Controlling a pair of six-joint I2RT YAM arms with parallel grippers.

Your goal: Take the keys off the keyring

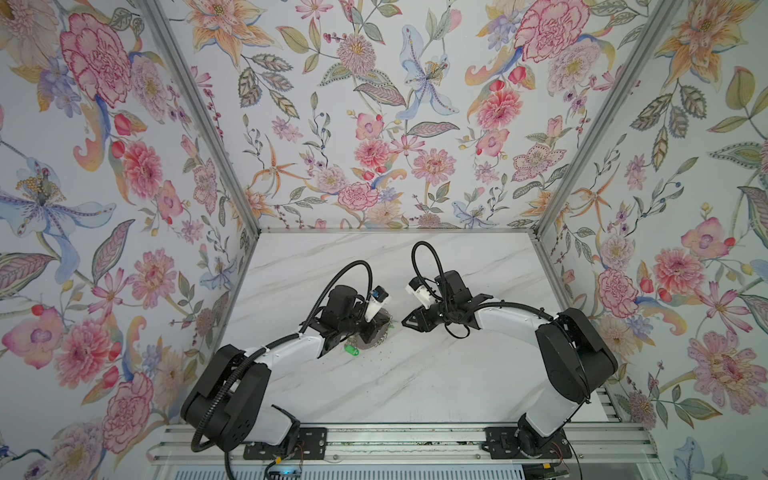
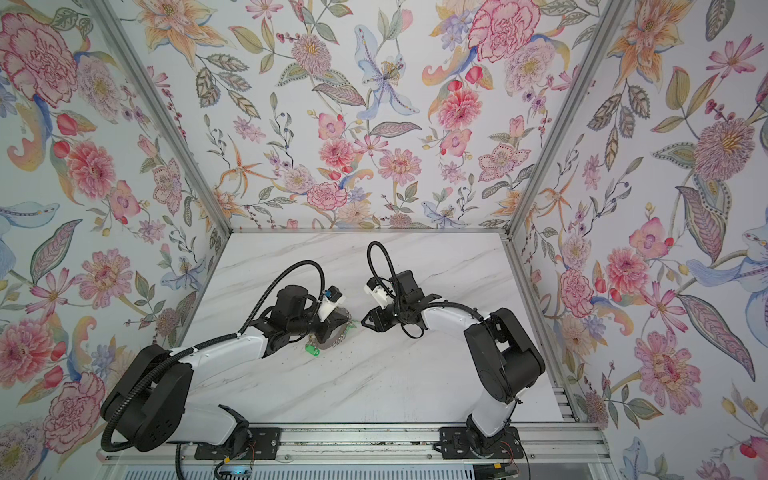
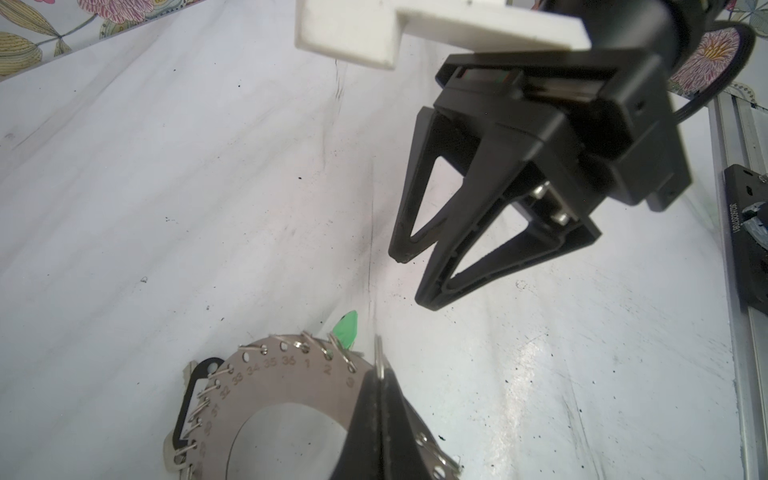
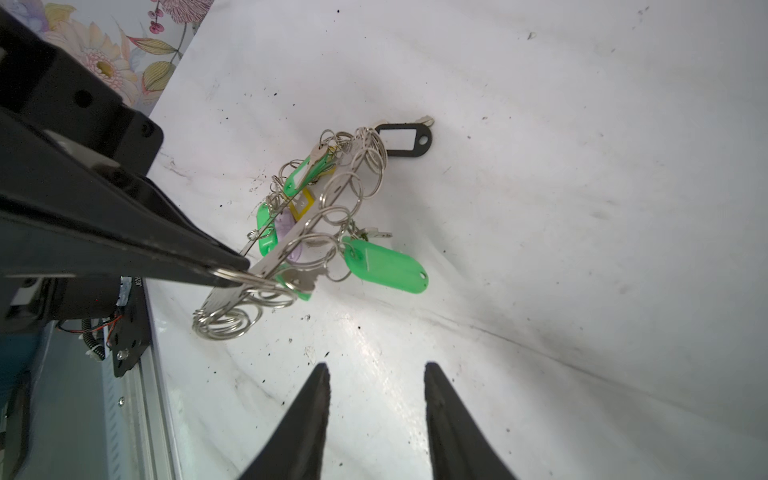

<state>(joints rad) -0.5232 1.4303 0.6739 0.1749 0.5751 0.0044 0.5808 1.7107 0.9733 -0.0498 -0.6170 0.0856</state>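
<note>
The keyring (image 3: 266, 386) is a flat grey numbered metal ring with wire loops round its rim. It shows edge-on and tilted in the right wrist view (image 4: 316, 216). My left gripper (image 3: 379, 374) is shut on its rim, with a wire loop poking out past the tips (image 4: 241, 268). Keys hang from it with a green tag (image 4: 386, 268), a black tag (image 4: 405, 141), a yellow tag (image 4: 301, 203) and a lilac tag (image 4: 286, 228). In both top views a green tag (image 1: 351, 349) (image 2: 312, 351) shows beside the left gripper. My right gripper (image 4: 378, 368) (image 1: 404, 322) is open and holds nothing, a short way from the ring.
The white marble table (image 1: 415, 374) is walled by floral panels at the back and on both sides. An aluminium rail (image 1: 395, 436) with both arm bases runs along the front edge. Dark specks dot the surface.
</note>
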